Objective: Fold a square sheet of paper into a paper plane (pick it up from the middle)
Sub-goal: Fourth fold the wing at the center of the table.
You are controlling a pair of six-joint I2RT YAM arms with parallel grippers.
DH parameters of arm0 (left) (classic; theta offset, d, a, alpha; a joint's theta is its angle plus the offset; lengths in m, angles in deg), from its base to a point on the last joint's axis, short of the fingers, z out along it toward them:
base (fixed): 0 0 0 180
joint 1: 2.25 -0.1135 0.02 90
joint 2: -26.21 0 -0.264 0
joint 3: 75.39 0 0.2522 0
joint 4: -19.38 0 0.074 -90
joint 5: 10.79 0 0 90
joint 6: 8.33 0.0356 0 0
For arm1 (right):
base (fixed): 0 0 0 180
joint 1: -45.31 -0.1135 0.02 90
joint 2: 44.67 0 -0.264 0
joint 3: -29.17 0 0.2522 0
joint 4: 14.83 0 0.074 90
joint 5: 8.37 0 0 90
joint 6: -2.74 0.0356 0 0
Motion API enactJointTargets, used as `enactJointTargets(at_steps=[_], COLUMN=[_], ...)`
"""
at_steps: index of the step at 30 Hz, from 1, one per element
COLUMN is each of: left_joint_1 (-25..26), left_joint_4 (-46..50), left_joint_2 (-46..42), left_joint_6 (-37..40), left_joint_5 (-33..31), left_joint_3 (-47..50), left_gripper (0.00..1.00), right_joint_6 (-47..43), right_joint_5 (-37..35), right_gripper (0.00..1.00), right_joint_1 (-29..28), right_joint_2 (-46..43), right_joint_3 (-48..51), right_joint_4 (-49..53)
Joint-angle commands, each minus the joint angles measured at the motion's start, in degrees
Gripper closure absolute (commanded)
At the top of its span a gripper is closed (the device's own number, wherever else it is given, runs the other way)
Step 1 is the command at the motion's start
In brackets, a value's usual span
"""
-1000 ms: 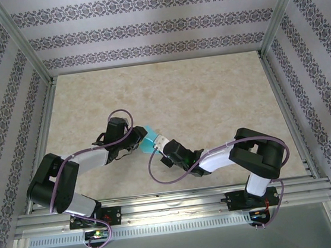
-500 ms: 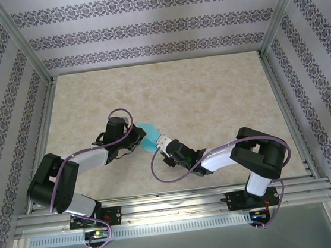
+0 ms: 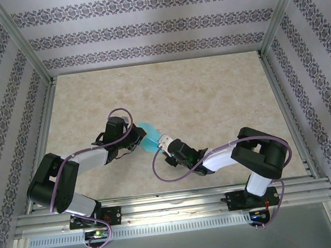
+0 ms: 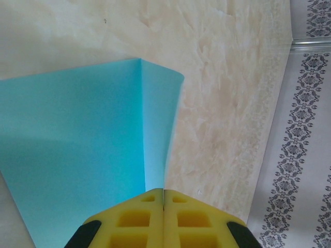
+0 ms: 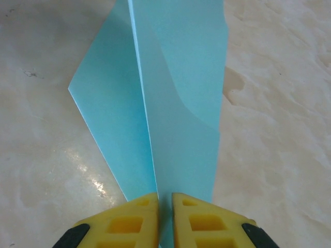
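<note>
Turquoise and creased, the square sheet of paper (image 3: 148, 134) sits at the middle of the marbled beige table (image 3: 209, 89), lifted between the two arms, which meet from left and right. In the left wrist view the left gripper (image 4: 164, 192) has its yellow fingers (image 4: 135, 219) pressed together with no gap, clamped on the near edge of the sheet (image 4: 77, 144); a sharp fold line runs away from the fingertips, and the flap to its right curls loosely. From above, the left gripper (image 3: 137, 137) meets the paper's left side and the right gripper (image 3: 163, 142) its near right corner. In the right wrist view the right gripper (image 5: 165, 196) shows a narrow slit between its fingers, into which the folded sheet (image 5: 176, 103) runs; I cannot tell whether they pinch it.
</note>
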Motion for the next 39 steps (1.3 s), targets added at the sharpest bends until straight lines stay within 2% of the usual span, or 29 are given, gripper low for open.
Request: enactJointTargets(at_steps=[1, 8, 12, 20, 27, 31, 36, 37, 39], left_joint_1=[-0.79, -0.86, -0.87, -0.85, -0.91, -1.01, -1.54, -1.63, -1.87], left_joint_4=[-2.29, -2.32, -2.33, -2.58, -2.68, -2.68, -2.02, -1.45, -0.35], left_joint_2=[0.02, -0.06, -0.26, -0.2, -0.08, -0.19, -0.86, -1.27, -2.19], left_joint_6=[-0.32, -0.32, -0.33, -0.4, -0.38, -0.3, 0.18, 0.28, 0.86], left_joint_5=[0.25, 0.19, 0.12, 0.12, 0.19, -0.04, -0.13, -0.55, -1.08], left_joint_3=[0.96, 0.92, 0.96, 0.9, 0.88, 0.92, 0.78, 0.78, 0.96], left_gripper=[0.94, 0.94, 0.94, 0.95, 0.95, 0.94, 0.76, 0.69, 0.66], right_joint_6=[0.26, 0.36, 0.36, 0.03, 0.9, 2.38, 6.39, 7.3, 9.48], right_joint_5=[0.98, 1.99, 1.38, 1.11, 2.42, 7.21, 12.75, 14.17, 17.54], right_gripper=[0.86, 0.87, 0.81, 0.82, 0.9, 0.97, 1.0, 1.0, 1.0], right_joint_1=[0.67, 1.14, 1.29, 1.62, 2.0, 2.91, 4.81, 5.29, 6.39], right_joint_2=[-1.02, -1.1, -0.93, -0.58, -1.36, -2.05, -2.42, -2.42, -2.42], right_joint_3=[0.88, 0.7, 0.87, 0.92, 1.23, 0.9, 0.53, 0.45, 0.23], right_joint_4=[-1.12, -1.0, -1.11, -1.12, -1.4, -0.8, -0.2, -0.24, -0.3])
